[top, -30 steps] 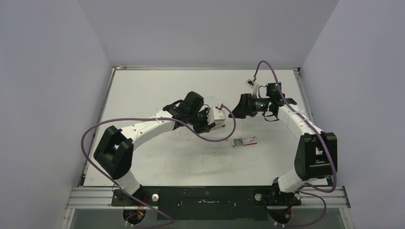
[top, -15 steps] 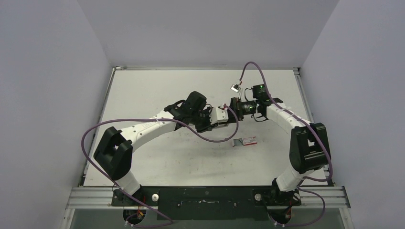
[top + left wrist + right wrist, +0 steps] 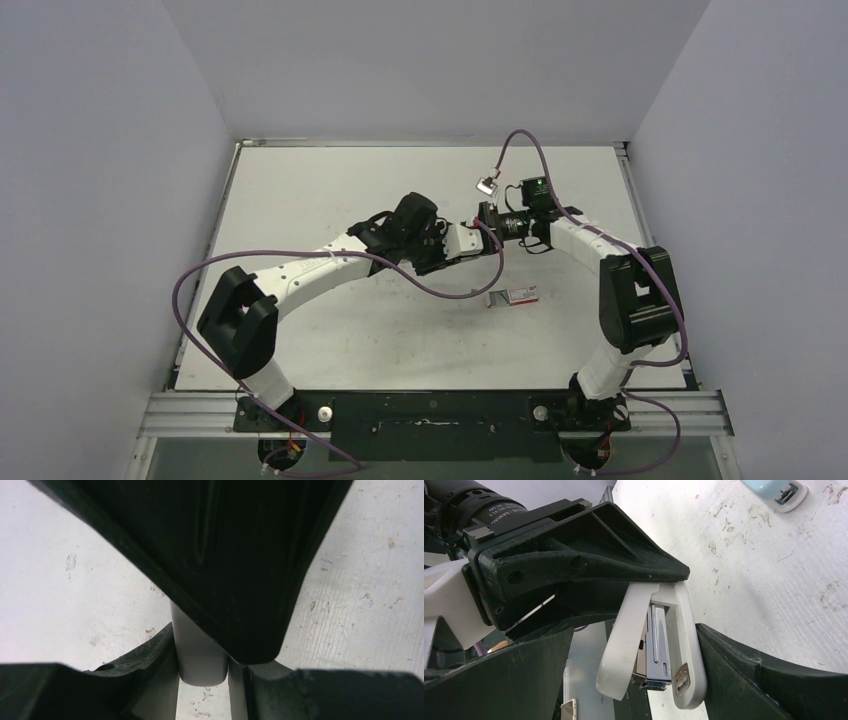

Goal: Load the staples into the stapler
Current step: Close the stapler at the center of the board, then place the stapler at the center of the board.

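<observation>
While the box of staples (image 3: 512,296) lies flat on the table (image 3: 300,190) nearest you, look beyond it: your left gripper (image 3: 452,250) is clamped tight on the stapler (image 3: 676,645), and your right gripper (image 3: 489,221) gapes wide around its end, possibly just brushing it.

glossy white plastic stapler (image 3: 687,642), scuffed matt table (image 3: 774,580)
</observation>
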Robot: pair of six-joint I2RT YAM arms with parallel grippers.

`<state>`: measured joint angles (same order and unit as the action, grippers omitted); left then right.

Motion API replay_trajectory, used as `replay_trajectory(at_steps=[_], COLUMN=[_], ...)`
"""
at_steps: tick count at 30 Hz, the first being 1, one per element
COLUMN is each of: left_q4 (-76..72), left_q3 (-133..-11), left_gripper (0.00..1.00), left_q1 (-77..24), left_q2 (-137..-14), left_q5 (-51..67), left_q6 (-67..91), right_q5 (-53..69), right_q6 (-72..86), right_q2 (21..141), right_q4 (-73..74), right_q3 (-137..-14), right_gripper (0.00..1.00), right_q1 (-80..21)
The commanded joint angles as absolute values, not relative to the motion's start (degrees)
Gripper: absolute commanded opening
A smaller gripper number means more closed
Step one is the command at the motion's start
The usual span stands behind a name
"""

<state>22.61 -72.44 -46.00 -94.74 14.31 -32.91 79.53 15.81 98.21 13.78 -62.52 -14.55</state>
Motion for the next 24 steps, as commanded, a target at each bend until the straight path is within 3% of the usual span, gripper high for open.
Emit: replay_trajectory(at_steps=[1,7,8,9,10,11,18,19,22,23,24], left_q4=[17.89,16.82,16.67,16.48,16.32,16.2,15.67,15.8,17.17,17.88,18.71], left_q3=[-75.66,-75.33,-75.18,-75.03,-74.88,-74.66,-73.25,-73.28,-73.18,-72.92,-72.63], left_gripper=[0.0,0.0,0.0,0.0,0.0,0.0,0.09,0.07,0.0,0.0,0.0], left_q1=[-46.32,-46.32,-46.32,-46.32,-46.31,-46.32,-46.34,-46.35,-46.36,-46.31,-46.27], left_q2=[-93.36,-93.34,-93.27,-93.25,-93.19,-93.1,-92.63,-92.58,-92.31,-92.1,-91.88], left_q5=[12.35,11.44,11.31,11.11,11.04,10.99,11.73,11.89,13.2,13.78,14.29], left_q6=[-31.82,-30.88,-30.79,-30.63,-30.48,-30.35,-30.33,-30.36,-31.23,-31.67,-32.36], right_q5=[82.27,82.22,82.16,82.05,80.96,79.83,80.27,80.24,77.85,76.33,74.9], right_q6=[17.11,17.6,17.6,17.6,17.58,17.28,19.4,19.42,14.97,12.53,9.39], right_q2=[98.69,99.26,99.31,99.21,98.73,98.22,96.82,96.85,95.94,95.46,95.3], right_q4=[9.73,9.25,8.93,8.58,8.36,8.24,5.44,5.45,9.77,12.89,16.22], right_q3=[-62.93,-62.86,-62.84,-62.7,-62.44,-61.91,-60.51,-60.61,-61.74,-62.48,-63.5], right_gripper=[0.9,0.96,0.81,0.53,0.13,0.06,0.05,0.05,0.83,0.97,0.93], right_q1=[-15.18,-15.33,-15.32,-15.34,-15.08,-14.63,-13.78,-13.83,-13.08,-12.71,-12.44])
